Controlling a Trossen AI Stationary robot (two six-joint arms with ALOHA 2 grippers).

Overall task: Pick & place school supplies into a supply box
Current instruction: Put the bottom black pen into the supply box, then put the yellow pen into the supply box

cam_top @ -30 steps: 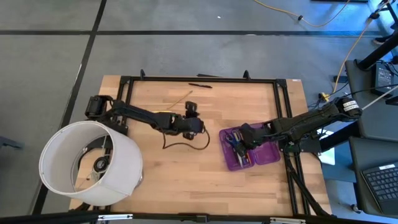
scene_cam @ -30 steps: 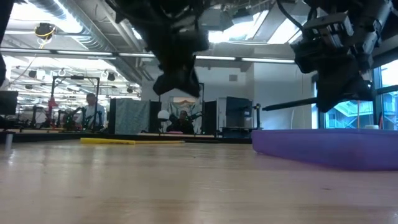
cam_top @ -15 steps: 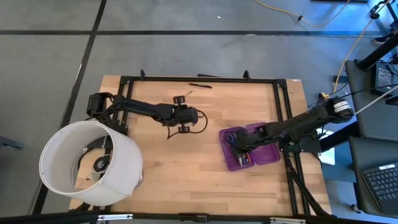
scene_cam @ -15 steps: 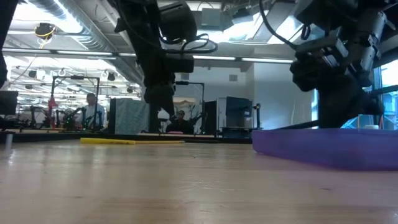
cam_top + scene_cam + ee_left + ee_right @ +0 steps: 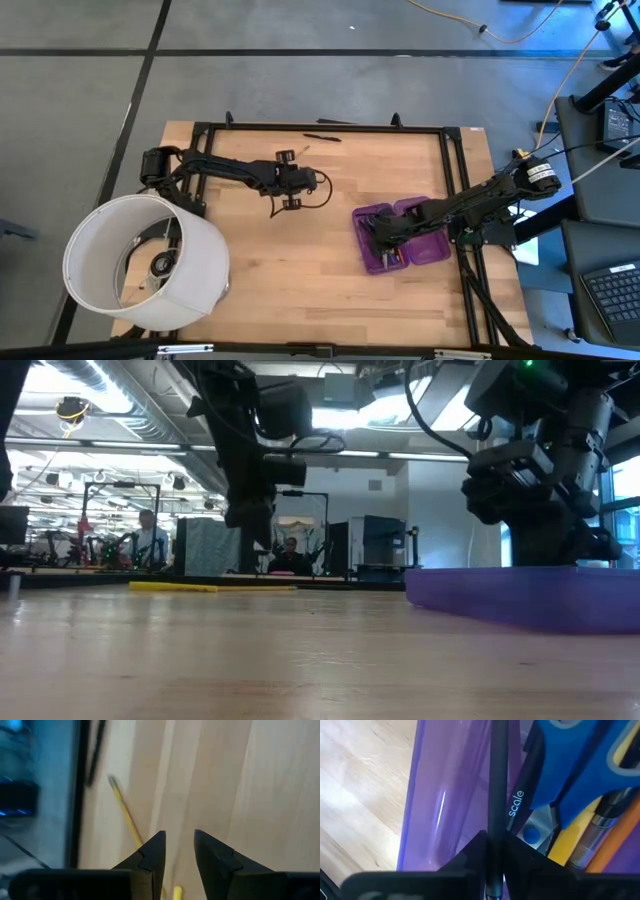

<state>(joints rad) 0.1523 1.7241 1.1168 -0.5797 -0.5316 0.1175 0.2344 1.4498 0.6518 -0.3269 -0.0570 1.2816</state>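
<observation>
The purple supply box (image 5: pixel 412 240) (image 5: pixel 530 600) lies open on the table's right half. It holds blue-handled scissors (image 5: pixel 580 775) and yellow and orange pencils (image 5: pixel 570 840). My right gripper (image 5: pixel 378 232) (image 5: pixel 495 855) is low inside the box at its left end, shut on a black pen (image 5: pixel 496 795). My left gripper (image 5: pixel 290 180) (image 5: pixel 179 845) points down, open, above a yellow pencil (image 5: pixel 125 812) (image 5: pixel 210 587) that lies flat on the wood. Another black pen (image 5: pixel 322 137) (image 5: pixel 95 750) lies at the far edge. My right gripper pinches the black pen's shaft (image 5: pixel 495 832) between its two fingers, coming from above and pointing down into the box. The pen runs along the fingers and on past them beside the box's left wall (image 5: pixel 435 820). Its far end is out of the picture.
A large white cylindrical shade (image 5: pixel 145 260) stands at the table's near left corner. A black metal frame (image 5: pixel 300 127) runs along the far edge and down both sides. Bare wood (image 5: pixel 290 270) lies between the shade and the box.
My left gripper has moved from mid-table toward the far edge and slightly left, turned about and come lower over the yellow pencil. My right gripper has gone down into the box, toward its near-left end, with the black pen.
</observation>
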